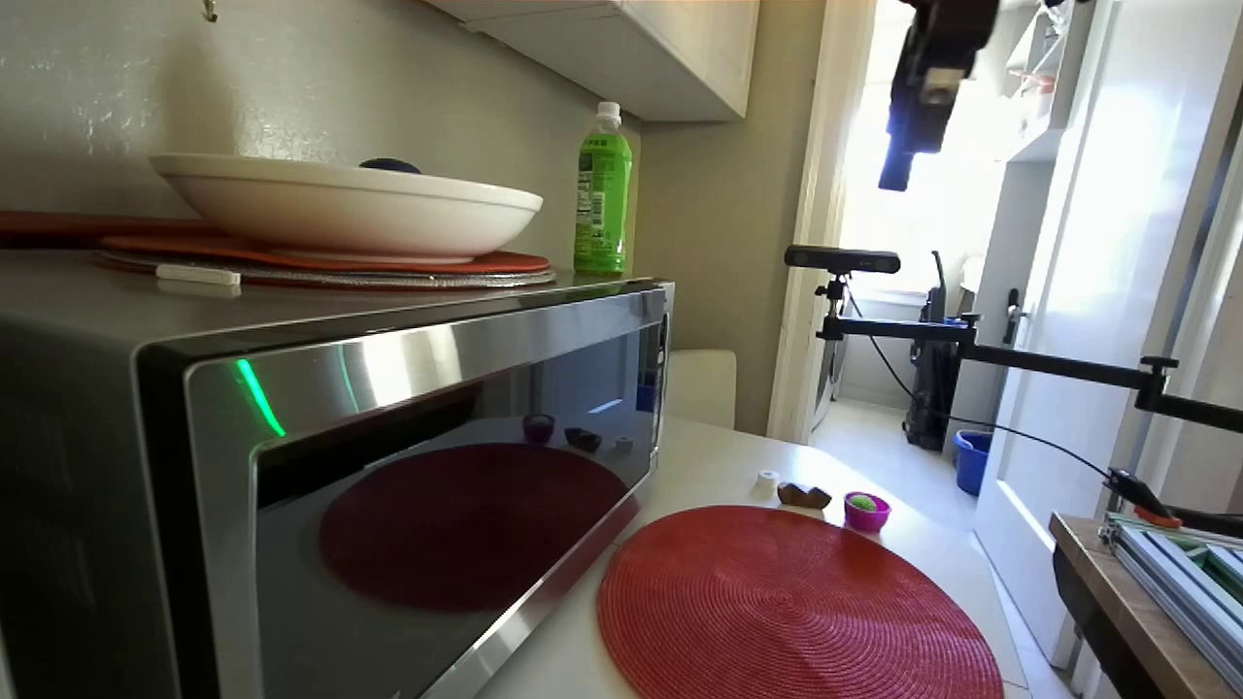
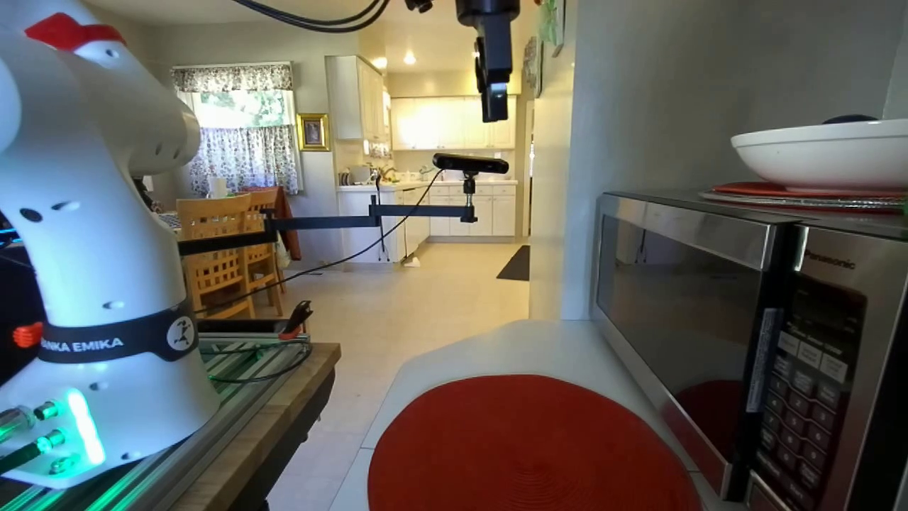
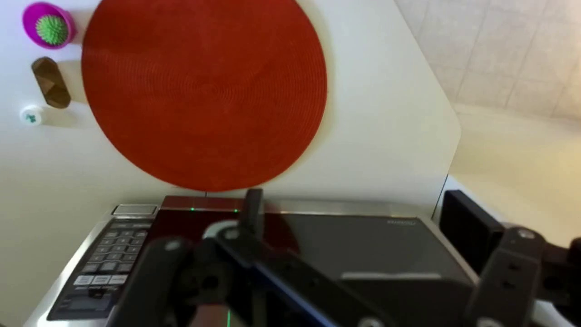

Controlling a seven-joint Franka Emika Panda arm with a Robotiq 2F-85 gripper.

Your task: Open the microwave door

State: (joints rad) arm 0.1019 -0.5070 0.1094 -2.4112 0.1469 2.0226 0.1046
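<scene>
Wrist view, foreground: the black gripper (image 3: 357,210) is being held with its fingers (image 3: 470,229) spread wide, and nothing is being gripped.

Edges: at the right of that view the white tabletop (image 3: 386,122) is being bounded by slanting edges that are meeting at a blunt corner, pale floor (image 3: 494,59) being exposed beyond. A strip of tabletop is being left between that corner and the rim of the round red placemat (image 3: 206,91), which is being seen flat, near the base of the microwave (image 1: 78,417). Just beside the placemat, on the side of the keypad (image 3: 119,245), a row is being formed by a magenta cup (image 3: 32,18) with a green ball (image 3: 52,30), a brown faceted piece (image 3: 51,82) and a white round piece (image 3: 32,116). In an exterior view, a gap with floor is being shown between the tabletop and the wooden bench (image 2: 284,394) on which the arm (image 2: 106,248) is being borne.

Position: the microwave door (image 2: 677,312) is being seen in both exterior views along the microwave's front, well apart from the gripper, which is being held out in front and higher than the microwave's top. From the wrist, one finger is being seen across the door's glass, the other just past the door's end farther from the keypad. Whether the door is fully latched cannot be told.
</scene>
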